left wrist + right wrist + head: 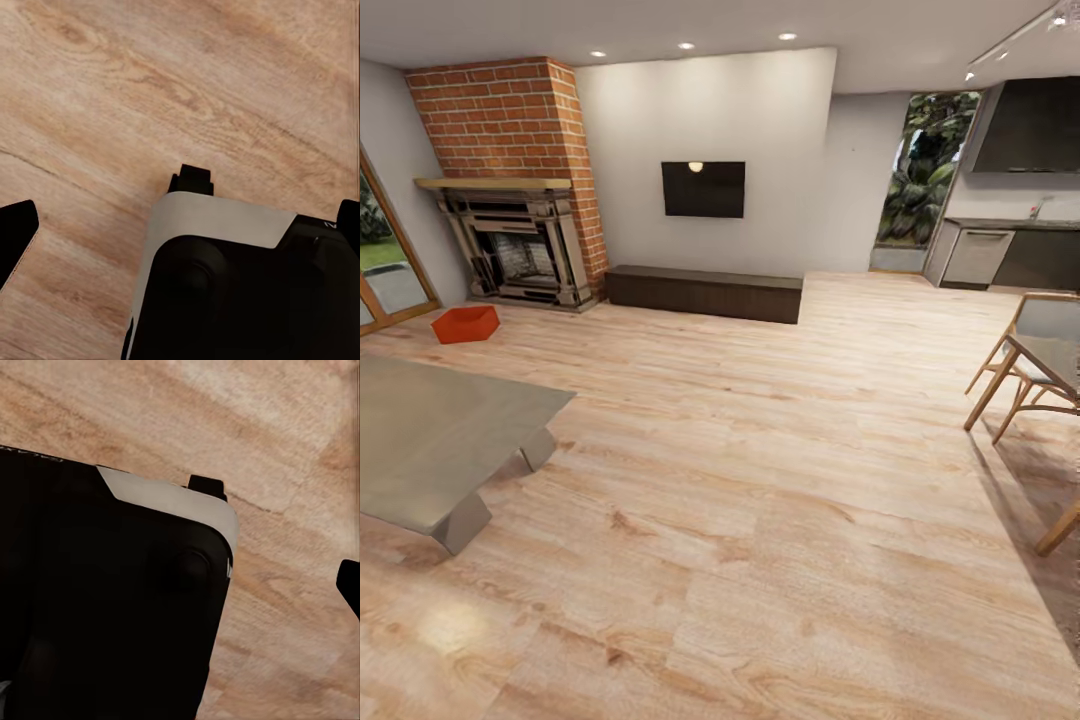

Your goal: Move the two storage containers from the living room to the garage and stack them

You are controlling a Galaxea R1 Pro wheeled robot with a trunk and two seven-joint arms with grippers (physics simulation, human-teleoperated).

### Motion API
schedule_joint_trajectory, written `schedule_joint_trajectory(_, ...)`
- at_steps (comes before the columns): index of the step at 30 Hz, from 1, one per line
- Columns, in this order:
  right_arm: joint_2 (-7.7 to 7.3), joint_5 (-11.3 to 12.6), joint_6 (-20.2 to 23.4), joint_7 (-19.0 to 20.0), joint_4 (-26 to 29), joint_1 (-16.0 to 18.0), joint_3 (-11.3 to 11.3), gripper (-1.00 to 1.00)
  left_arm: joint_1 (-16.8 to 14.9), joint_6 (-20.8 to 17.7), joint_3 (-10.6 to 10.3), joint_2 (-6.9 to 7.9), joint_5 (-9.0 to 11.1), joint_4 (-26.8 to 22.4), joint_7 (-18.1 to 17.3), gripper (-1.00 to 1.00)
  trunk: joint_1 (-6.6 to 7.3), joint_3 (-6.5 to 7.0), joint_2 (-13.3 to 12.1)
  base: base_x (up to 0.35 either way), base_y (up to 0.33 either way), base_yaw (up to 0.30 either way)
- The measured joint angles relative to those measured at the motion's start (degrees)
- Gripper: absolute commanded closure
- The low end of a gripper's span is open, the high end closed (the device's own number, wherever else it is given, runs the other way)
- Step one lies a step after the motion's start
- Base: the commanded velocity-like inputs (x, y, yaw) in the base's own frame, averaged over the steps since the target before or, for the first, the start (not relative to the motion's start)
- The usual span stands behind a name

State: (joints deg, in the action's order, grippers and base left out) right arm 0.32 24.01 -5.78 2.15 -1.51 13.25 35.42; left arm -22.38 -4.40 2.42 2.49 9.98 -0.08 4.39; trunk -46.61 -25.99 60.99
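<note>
Head view: one storage container [465,323] by fireplace [520,250]; well apart from jaws

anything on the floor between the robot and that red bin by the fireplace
Partly. The grey low table sits at the left of the head view, near the straight line toward the storage container lying on the wood floor in front of the fireplace. Right of the table, the planks look bare all the way.

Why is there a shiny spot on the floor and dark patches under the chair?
In the head view, ceiling lights make a pale glare on the wood floor, and the chair casts a dark shadow there; both wrist views look soft and blurry, with dark robot body up close.
</note>
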Motion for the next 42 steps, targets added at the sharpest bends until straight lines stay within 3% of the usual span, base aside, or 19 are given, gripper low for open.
schedule_joint_trajectory(42, -0.08, 0.0, 0.0, 0.0, 0.0, 0.0, 0.0, -1.00, 0.0, 0.1, 0.0, 0.01, 0.0, 0.0, 0.0, -1.00, 0.00, -0.04, 0.0, 0.322, 0.000, -0.007)
